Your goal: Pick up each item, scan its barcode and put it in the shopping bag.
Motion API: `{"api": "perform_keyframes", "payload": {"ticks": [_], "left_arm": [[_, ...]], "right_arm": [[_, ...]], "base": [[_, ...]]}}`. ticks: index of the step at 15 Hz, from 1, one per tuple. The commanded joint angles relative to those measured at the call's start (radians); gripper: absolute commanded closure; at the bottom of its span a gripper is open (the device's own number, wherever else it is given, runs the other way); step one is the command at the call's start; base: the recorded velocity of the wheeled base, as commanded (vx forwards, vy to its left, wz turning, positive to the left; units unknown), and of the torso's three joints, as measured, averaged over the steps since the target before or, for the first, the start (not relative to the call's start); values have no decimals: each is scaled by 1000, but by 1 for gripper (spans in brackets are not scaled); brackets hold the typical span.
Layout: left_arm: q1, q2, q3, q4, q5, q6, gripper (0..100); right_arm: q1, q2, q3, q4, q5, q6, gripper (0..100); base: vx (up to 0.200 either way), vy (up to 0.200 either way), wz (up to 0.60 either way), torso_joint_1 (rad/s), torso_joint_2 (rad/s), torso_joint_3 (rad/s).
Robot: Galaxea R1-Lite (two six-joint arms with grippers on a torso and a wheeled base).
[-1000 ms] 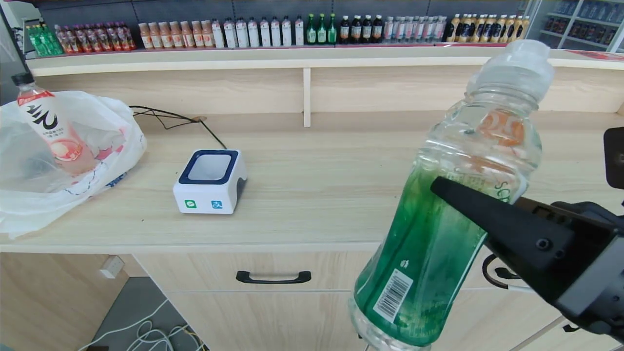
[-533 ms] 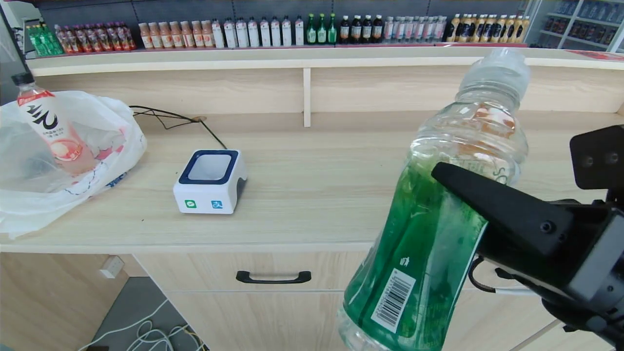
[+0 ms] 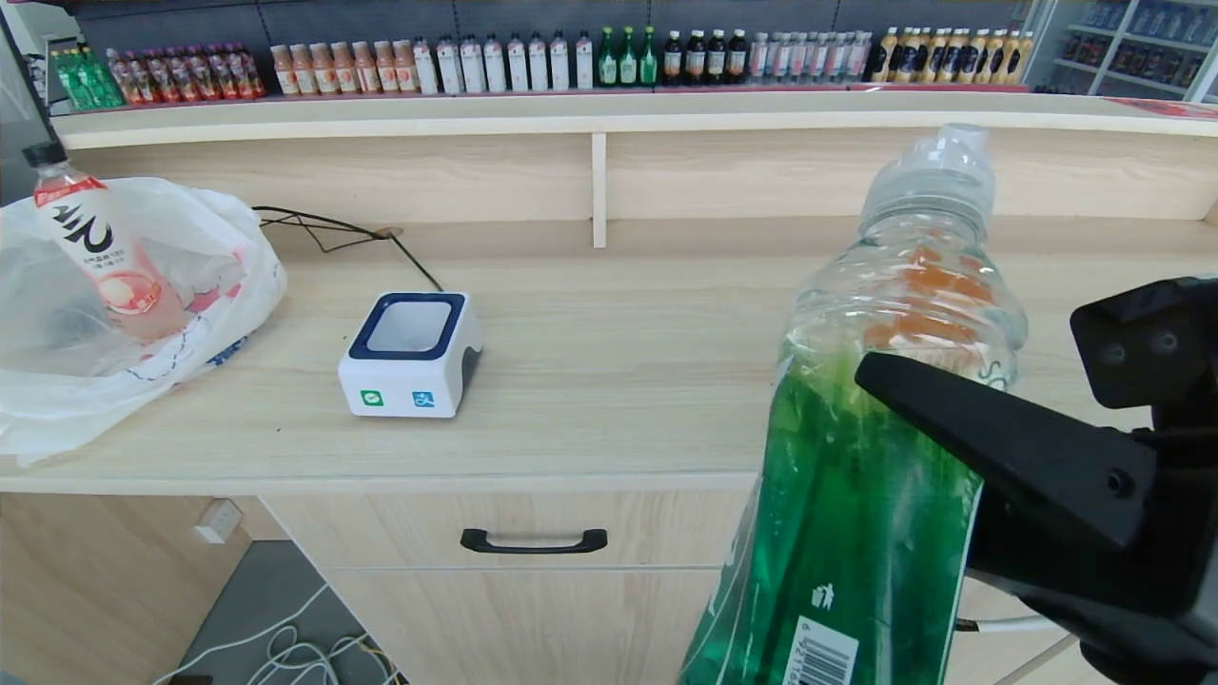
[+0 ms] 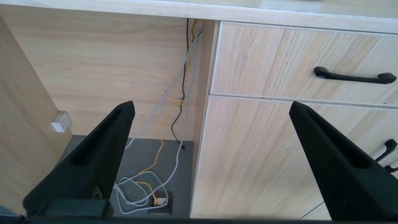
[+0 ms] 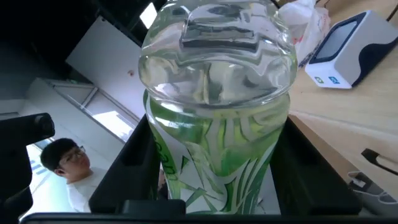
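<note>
Scanning in hand: grips green bottle (image 3: 856,514), right gripper (image 5: 217,180) clamped on it, at lower right of frame, barcode (image 3: 820,663) at bottom edge. Next, needs carrying left and turning barcode toward scanner (image 3: 411,354), centre-left.

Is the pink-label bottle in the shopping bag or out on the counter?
In: the pink-label bottle leans inside the shopping bag, plastic veiling its lower half.

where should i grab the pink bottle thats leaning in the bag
Grip the pink bottle on its upper body, just below the black cap, probably coming from above. It leans with its top clear of the shopping bag, whose plastic wraps its lower half, so a lower grasp would likely snag the bag.
</note>
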Motion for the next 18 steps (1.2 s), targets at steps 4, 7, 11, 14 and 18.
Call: {"api": "perform_keyframes", "payload": {"ticks": [4, 7, 11, 14, 18], "left_arm": [[1, 0, 0, 0, 0, 0, 0], [-1, 0, 0, 0, 2, 0, 0], [-1, 0, 0, 0, 0, 0, 0], [-1, 0, 0, 0, 0, 0, 0], [-1, 0, 0, 0, 0, 0, 0]], "right_arm": [[16, -30, -3, 0, -1, 29, 100], [16, -32, 5, 0, -1, 29, 100], [13, -49, 8, 0, -1, 51, 100], [13, -52, 4, 0, -2, 51, 100], [13, -41, -6, 0, -2, 51, 100]], "base": [[0, 0, 0, 0, 0, 0], [0, 0, 0, 0, 0, 0], [0, 0, 0, 0, 0, 0], [0, 0, 0, 0, 0, 0], [0, 0, 0, 0, 0, 0]]}}
